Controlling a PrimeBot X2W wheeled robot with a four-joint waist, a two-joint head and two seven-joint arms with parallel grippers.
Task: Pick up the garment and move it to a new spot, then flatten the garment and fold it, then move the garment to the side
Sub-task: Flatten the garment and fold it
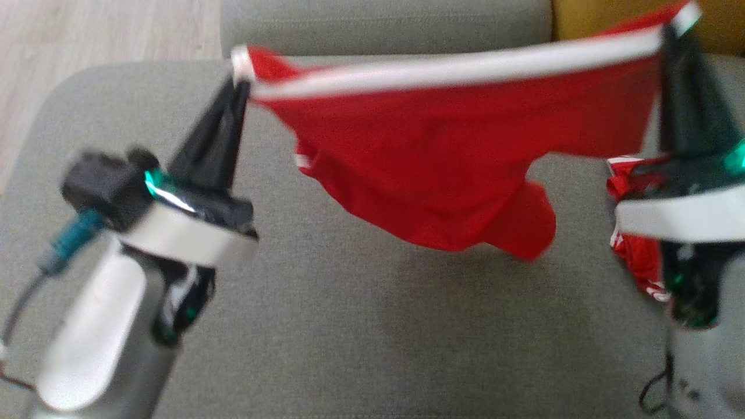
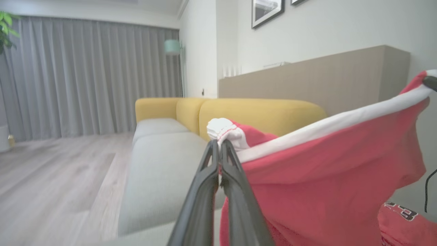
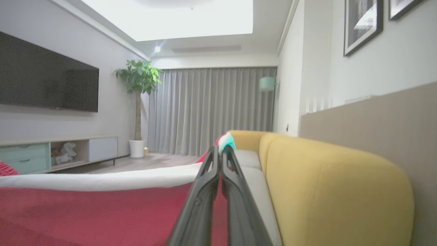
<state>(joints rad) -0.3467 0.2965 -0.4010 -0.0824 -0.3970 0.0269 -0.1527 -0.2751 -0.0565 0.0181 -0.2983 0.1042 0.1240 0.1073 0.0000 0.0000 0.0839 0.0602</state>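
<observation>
Now the red garment (image 1: 442,174) hangs above the grey seat cushion (image 1: 326,349) of the sofa, clear of its surface. Its white band is pulled into a nearly straight line between the two grippers. The left gripper (image 1: 240,86) is clenched on the band's end over the cushion's left part, its fingers pressed together with a bunched white corner poking out past the tips. The right gripper (image 1: 670,32) is likewise clamped tight on the other end, over the cushion's right edge and a little higher toward the backrest.

The body of the cloth sags from the band in a loose red pouch, lowest over the middle of the cushion. Another red garment with white markings lies beside the right wrist, on the cushion. The head view is blurred, so finer folds are unclear.
</observation>
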